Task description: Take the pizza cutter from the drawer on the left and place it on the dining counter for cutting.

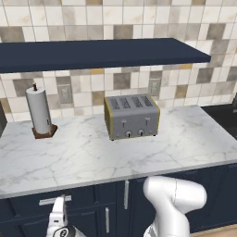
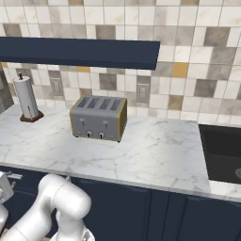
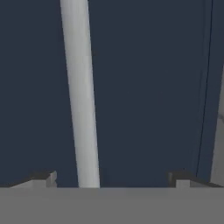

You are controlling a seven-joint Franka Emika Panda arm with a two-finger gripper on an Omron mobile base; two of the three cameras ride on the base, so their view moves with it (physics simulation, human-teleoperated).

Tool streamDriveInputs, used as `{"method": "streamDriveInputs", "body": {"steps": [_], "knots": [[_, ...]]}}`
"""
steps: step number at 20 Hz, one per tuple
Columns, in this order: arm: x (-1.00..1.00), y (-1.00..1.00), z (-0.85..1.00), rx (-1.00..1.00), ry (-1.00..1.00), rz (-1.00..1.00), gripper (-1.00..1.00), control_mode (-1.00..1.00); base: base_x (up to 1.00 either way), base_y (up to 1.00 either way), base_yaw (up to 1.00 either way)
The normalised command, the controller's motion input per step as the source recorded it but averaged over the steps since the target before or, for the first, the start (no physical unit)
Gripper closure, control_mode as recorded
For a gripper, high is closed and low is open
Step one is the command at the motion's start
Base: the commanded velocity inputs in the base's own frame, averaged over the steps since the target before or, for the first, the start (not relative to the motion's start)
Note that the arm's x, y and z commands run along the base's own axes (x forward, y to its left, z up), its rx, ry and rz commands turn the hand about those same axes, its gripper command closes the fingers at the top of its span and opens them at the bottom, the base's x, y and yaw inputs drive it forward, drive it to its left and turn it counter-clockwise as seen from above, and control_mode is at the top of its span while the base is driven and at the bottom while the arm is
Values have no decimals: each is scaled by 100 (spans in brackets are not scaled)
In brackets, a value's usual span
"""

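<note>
The robot's hand is low in front of the navy cabinets, below the front edge of the marble counter [image 1: 92, 152], toward its left end. In the hand view the fingers [image 3: 109, 177] are spread wide, one tip [image 3: 41, 177] on each side of the drawer's silver handle bar [image 3: 81, 96], which runs between them without either tip visibly touching it. Nothing is pinched. The navy drawer [image 3: 148, 87] front fills the background behind the bar, and it looks shut.

From the left base view the same handle [image 1: 54, 200] shows just under the counter's front edge, with part of the white hand right below it. The pizza cutter cannot be seen, so I cannot tell where it lies.

On the counter, a grey four-slot toaster [image 1: 132, 115] stands near the middle toward the tiled back wall. A paper towel roll [image 1: 39, 111] on a wooden stand sits upright near the back left corner. A navy shelf [image 1: 97, 53] hangs above them. At the counter's right end a black sink [image 2: 223, 150] is set in.
</note>
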Motion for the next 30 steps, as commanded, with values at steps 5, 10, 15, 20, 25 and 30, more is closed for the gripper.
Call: {"method": "streamDriveInputs", "body": {"steps": [5, 10, 15, 20, 25, 30], "knots": [[20, 18, -19, 12, -9, 0, -100, -100, 0, 0, 0], [20, 16, -14, 9, -7, 0, -100, -100, 0, 0, 0], [17, 12, -14, 6, -4, 0, 100, -100, 0, 0, 0], [14, 12, -19, 5, -1, 0, 100, -100, 0, 0, 0], [1, 16, -11, 4, -8, 0, 100, -100, 0, 0, 0], [-25, 23, -14, 1, -12, 0, 100, -100, 0, 0, 0]]}}
